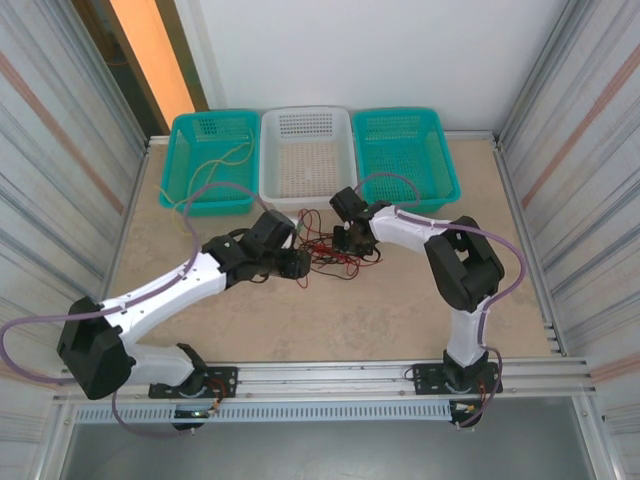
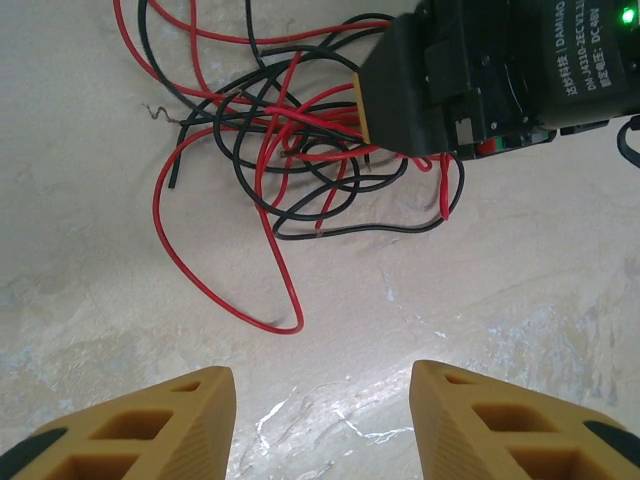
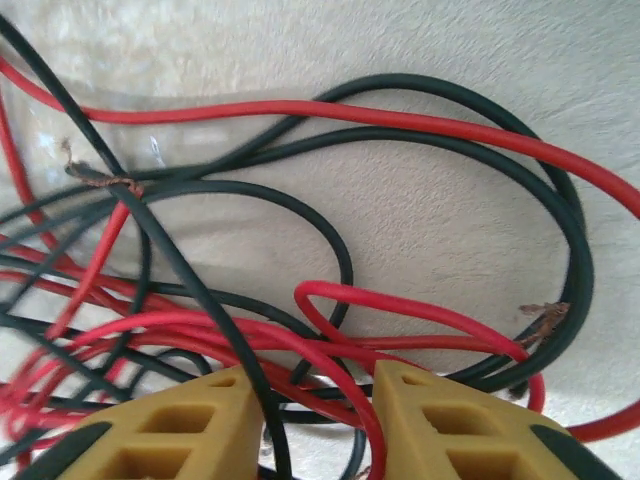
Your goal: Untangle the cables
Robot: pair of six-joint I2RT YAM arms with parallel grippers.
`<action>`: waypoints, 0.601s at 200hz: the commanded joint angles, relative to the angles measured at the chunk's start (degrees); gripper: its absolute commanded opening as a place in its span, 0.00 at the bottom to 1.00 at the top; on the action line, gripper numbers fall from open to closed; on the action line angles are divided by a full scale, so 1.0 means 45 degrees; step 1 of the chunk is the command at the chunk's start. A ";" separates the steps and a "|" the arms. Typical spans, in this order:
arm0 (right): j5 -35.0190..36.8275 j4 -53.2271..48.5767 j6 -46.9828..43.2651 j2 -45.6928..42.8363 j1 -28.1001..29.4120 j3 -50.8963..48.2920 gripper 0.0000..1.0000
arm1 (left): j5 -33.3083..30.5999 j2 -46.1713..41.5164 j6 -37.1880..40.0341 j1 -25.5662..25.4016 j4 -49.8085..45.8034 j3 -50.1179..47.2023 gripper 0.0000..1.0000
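A tangle of red and black cables [image 1: 335,255] lies on the table between the two arms. My left gripper [image 1: 300,265] hovers at the tangle's left side. In the left wrist view it [image 2: 322,400] is open over bare table, with the cables [image 2: 290,140] ahead of the fingertips. My right gripper [image 1: 345,240] is pushed down into the tangle. In the right wrist view it [image 3: 318,400] is open, its jaws a short way apart, and red and black cables [image 3: 330,300] run through the gap. A yellow cable [image 1: 215,165] lies in the left teal basket.
Three baskets stand along the back edge: a teal one [image 1: 180,150], a white one [image 1: 270,160] and a teal one [image 1: 445,160]. The right arm's black wrist housing [image 2: 470,80] sits over the tangle's far right. Corrugated walls close both sides.
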 commanded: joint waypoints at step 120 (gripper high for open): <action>0.2456 -0.2760 -0.0059 -0.4893 0.1791 -0.1572 0.52 | 0.0135 0.2583 0.0003 0.1539 0.1860 0.0339 0.54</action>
